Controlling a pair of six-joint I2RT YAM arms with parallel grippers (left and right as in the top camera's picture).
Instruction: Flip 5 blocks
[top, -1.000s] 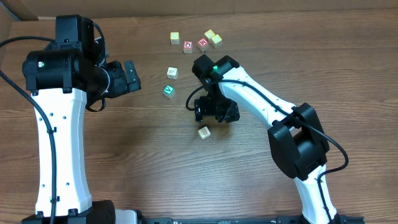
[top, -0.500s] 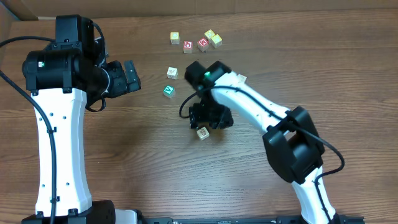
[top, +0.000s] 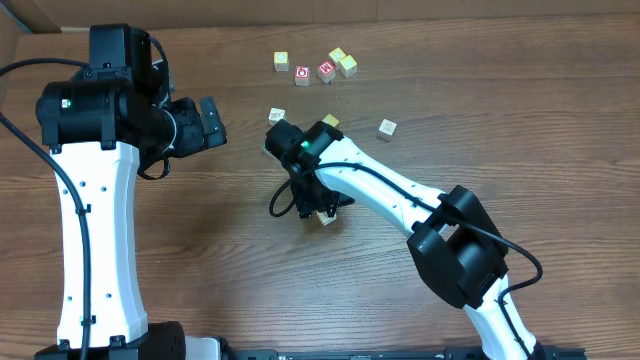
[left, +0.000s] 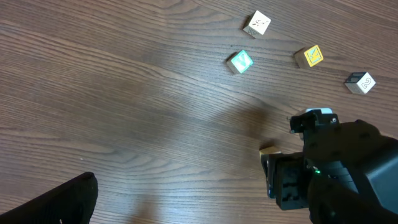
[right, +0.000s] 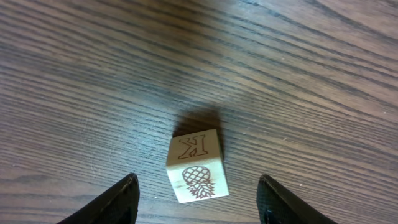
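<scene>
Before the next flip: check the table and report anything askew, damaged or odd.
Nothing stands out. The blocks lie scattered but flat on the table, none stacked or tilted. The pineapple block sits between the right gripper's open fingers, untouched.

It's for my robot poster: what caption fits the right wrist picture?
Right gripper hangs open over a wooden block showing a K and a pineapple, one finger either side, not touching.

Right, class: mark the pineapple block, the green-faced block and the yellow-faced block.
pineapple block (right: 196, 165): right wrist view, where its K face meets its pineapple face.
green-faced block (left: 240, 61): left wrist view, middle of its green face.
yellow-faced block (left: 309, 56): left wrist view, middle of its yellow face.
</scene>
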